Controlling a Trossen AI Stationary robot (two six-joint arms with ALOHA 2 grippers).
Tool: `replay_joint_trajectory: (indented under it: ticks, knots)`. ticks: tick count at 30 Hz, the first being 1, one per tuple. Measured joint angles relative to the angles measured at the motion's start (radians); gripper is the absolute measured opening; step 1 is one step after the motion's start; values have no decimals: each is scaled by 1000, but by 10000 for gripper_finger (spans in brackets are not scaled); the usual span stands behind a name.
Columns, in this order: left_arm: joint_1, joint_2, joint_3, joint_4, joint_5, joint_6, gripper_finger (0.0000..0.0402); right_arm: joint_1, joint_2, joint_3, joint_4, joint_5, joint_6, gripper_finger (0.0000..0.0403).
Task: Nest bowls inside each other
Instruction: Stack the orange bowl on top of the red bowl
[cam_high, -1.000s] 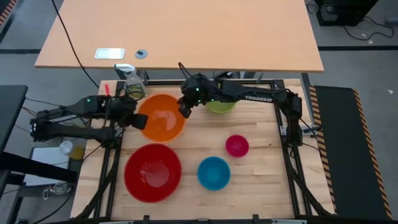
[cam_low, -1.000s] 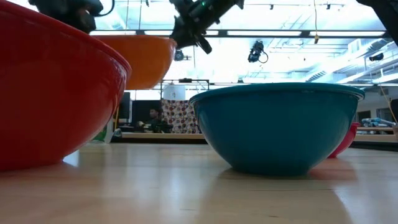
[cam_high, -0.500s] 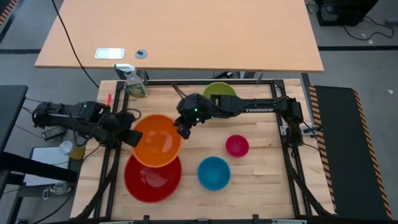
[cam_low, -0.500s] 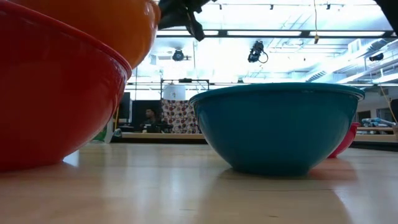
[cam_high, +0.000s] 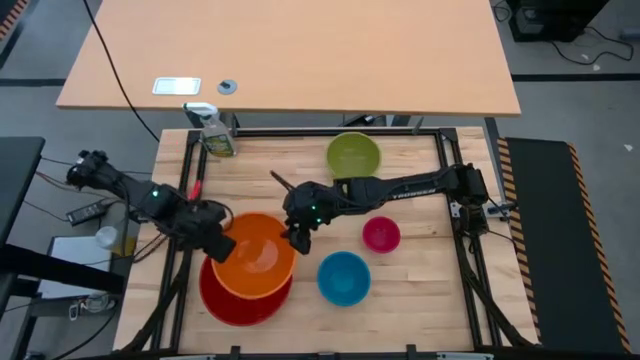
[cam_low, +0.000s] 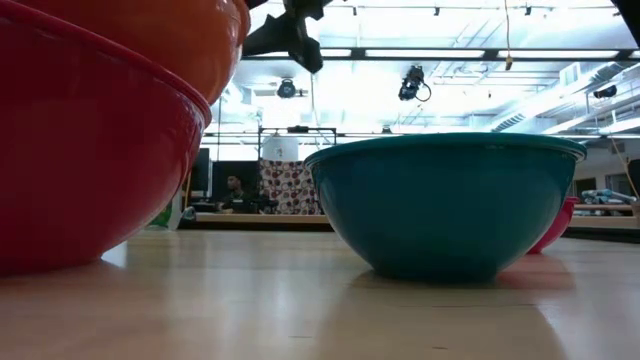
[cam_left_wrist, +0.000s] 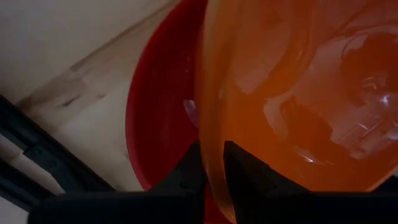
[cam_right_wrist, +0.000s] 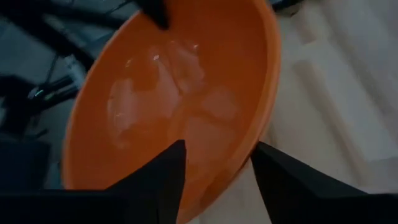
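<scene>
orange bowl over the red one, my two grippers at its rim

from above, my left gripper (cam_high: 218, 243) sits at the nine o'clock edge of the orange bowl (cam_high: 255, 255). my left wrist camera shows my two dark fingers (cam_left_wrist: 239, 168) pinched either side of that bowl's rim, one inside and one outside, so i have hold of it there. my fingertips themselves show on either side of the orange plastic.

my right gripper (cam_high: 298, 236) is at the orange bowl's two o'clock edge. in my right wrist view my fingers (cam_right_wrist: 163, 177) stand apart with the rim between them and daylight on both sides, so my jaws are parted and i cannot see them pressing on the plastic.

the orange bowl lies over the red bowl (cam_high: 232, 298), covering most of it from above; only a crescent of red shows from four to nine o'clock. whether orange is seated fully down inside red i cannot tell. in the low view the red wall (cam_low: 90, 150) fills the near side and is cut off by the frame, with the orange bowl's underside (cam_low: 160, 35) showing above its rim.

the blue bowl (cam_high: 343, 277) stands at four o'clock of the orange one, apart from it. the pink bowl (cam_high: 381, 234) is at one o'clock of the blue, mostly hidden behind it in the low view. the green bowl (cam_high: 353, 156) sits toward twelve o'clock on the table (cam_high: 420, 300), alone. a spray bottle (cam_high: 214, 132) stands at the far corner, about eleven o'clock.
</scene>
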Motion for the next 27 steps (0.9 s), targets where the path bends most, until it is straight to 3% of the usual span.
replay_joint_trajectory:
  ticks: [11, 20, 27]
  knots:
    - [-146, 172, -6, -21, 7, -98, 52, -5, 0, -8, -2, -48, -123, 195]
    - [-169, 282, -8, -28, -15, -143, 54, -40, -2, -9, -9, -105, -133, 195]
    - [-169, 302, -8, -30, -21, -184, 110, -40, -2, -9, -9, -105, -169, 195]
